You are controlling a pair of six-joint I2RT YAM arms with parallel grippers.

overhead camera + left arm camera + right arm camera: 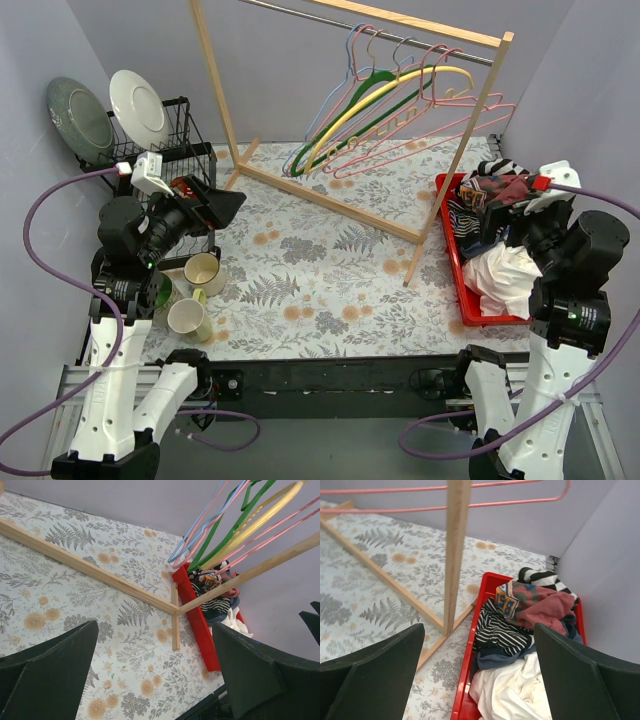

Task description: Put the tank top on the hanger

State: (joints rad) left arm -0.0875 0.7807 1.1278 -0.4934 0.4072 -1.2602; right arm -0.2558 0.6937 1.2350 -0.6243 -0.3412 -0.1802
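at 1 o'clock from the spread right gripper, the crumpled rust-red tank top lay in a red plastic bin; left gripper, also spread, sat farther.

Soft cloth, bare wood, glossy plastic

You're looking at a tank top of soft, creased, matt rust-red cloth, lying in a glossy red plastic bin. The rack is smooth, bare pale wood, the hanger is thin light-blue coated wire, and the table cover is a matt floral print.
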